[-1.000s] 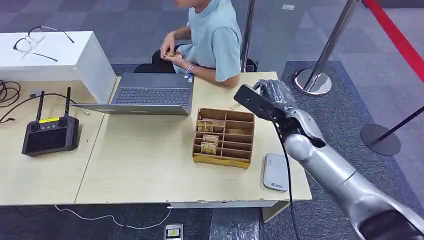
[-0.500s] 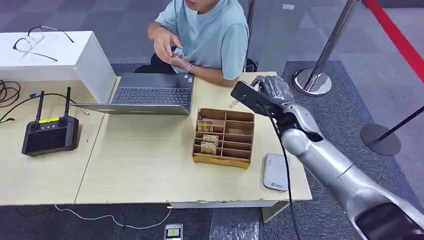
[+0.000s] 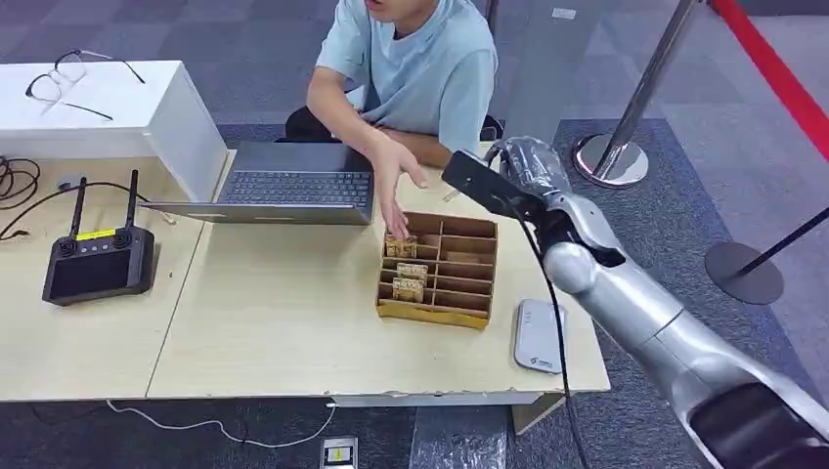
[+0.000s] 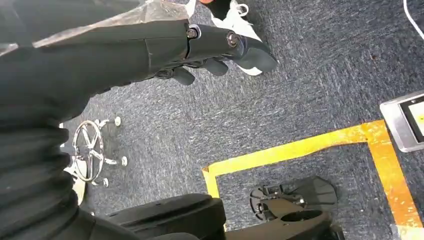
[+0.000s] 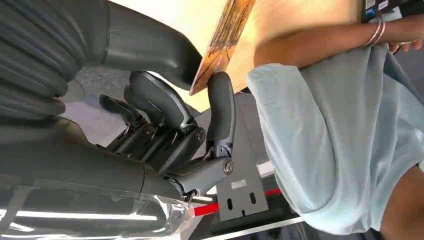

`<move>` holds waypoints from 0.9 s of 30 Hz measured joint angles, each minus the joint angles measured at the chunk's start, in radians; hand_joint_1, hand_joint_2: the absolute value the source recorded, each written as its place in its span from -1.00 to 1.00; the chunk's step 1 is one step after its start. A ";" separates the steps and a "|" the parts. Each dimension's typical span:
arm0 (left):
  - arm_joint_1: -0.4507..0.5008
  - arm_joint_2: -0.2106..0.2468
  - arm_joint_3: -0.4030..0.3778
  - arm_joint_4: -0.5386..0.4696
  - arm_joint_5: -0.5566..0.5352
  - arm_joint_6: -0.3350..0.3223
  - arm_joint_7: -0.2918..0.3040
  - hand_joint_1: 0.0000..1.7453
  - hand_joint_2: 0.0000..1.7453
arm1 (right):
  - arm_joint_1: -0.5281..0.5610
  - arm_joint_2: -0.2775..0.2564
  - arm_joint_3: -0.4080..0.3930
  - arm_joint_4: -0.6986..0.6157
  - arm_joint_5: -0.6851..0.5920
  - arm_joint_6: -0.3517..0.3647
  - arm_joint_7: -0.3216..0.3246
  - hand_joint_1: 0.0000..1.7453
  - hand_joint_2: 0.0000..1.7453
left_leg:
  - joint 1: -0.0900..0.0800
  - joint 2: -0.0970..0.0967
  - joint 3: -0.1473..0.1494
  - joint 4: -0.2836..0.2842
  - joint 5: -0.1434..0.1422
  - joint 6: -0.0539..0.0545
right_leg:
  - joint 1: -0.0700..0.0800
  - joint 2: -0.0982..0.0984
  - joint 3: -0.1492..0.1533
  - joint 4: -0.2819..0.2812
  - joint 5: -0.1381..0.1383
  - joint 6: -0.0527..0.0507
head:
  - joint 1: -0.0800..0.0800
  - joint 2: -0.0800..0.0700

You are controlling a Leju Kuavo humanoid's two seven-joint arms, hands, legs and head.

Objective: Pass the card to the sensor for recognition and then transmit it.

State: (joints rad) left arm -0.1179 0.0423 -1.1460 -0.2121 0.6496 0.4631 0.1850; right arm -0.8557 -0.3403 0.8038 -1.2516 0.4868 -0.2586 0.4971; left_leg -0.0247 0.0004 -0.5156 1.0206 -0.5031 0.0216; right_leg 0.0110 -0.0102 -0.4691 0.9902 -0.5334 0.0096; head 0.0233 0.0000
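Wooden organiser (image 3: 437,268): slotted tray on the pale table (image 3: 274,322); the landmark below.
Change: a person's hand (image 3: 392,181) has come from their chest down onto the organiser's far-left slot, beside the right hand.
Meaning: handover looks near; I judge the flat grey sensor (image 3: 539,335), near the organiser's right corner, already served.
Right hand (image 3: 528,171): over the organiser's far right corner, pinching the card (image 5: 222,37), thin, stiff, orange-printed, between thumb and a finger.
Left hand (image 4: 210,47): hangs above carpet, fingers extended, holding nothing.
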 joint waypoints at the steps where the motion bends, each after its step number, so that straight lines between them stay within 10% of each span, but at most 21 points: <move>1: 0.000 0.000 0.000 0.000 0.000 0.000 0.000 -1.00 1.00 | 0.000 0.003 0.004 0.002 0.006 0.001 0.000 1.00 1.00 | 0.000 0.000 0.000 0.000 0.000 0.000 | 0.000 0.000 0.000 0.000 0.000 0.000 | 0.000 0.000; 22: 0.000 -0.001 -0.004 0.000 -0.008 0.000 -0.001 -1.00 1.00 | -0.004 0.062 0.063 0.026 0.045 0.016 -0.021 0.98 1.00 | 0.000 0.000 0.000 0.000 0.000 0.000 | 0.000 0.000 0.000 0.000 0.000 0.000 | 0.000 0.000; 23: 0.000 -0.001 -0.004 0.000 -0.008 0.000 -0.001 -1.00 1.00 | -0.004 0.065 0.065 0.026 0.050 0.016 -0.021 0.84 1.00 | 0.000 0.000 0.000 0.000 0.000 0.000 | 0.000 0.000 0.000 0.000 0.000 0.000 | 0.000 0.000; 24: 0.000 -0.001 -0.004 0.000 -0.007 0.000 -0.001 -1.00 1.00 | -0.004 0.067 0.068 0.026 0.054 0.014 -0.021 -0.34 1.00 | 0.000 0.000 0.000 0.000 0.000 0.000 | 0.000 0.000 0.000 0.000 0.000 0.000 | 0.000 0.000; 25: 0.000 -0.001 -0.004 0.000 -0.007 0.000 -0.002 -1.00 1.00 | -0.004 0.069 0.071 0.026 0.062 0.014 -0.021 -1.00 1.00 | 0.000 0.000 0.000 0.000 0.000 0.000 | 0.000 0.000 0.000 0.000 0.000 0.000 | 0.000 0.000; 27: 0.000 -0.001 -0.004 0.000 -0.004 -0.001 -0.001 -1.00 1.00 | -0.004 0.071 0.076 0.026 0.076 0.010 -0.020 -1.00 1.00 | 0.000 0.000 0.000 0.000 0.000 0.000 | 0.000 0.000 0.000 0.000 0.000 0.000 | 0.000 0.000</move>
State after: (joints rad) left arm -0.1179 0.0412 -1.1498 -0.2121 0.6455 0.4620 0.1839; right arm -0.8594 -0.2693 0.8793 -1.2261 0.5631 -0.2491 0.4772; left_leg -0.0245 0.0004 -0.5157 1.0206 -0.5031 0.0216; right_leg 0.0111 -0.0102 -0.4695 0.9902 -0.5334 0.0096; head 0.0233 0.0000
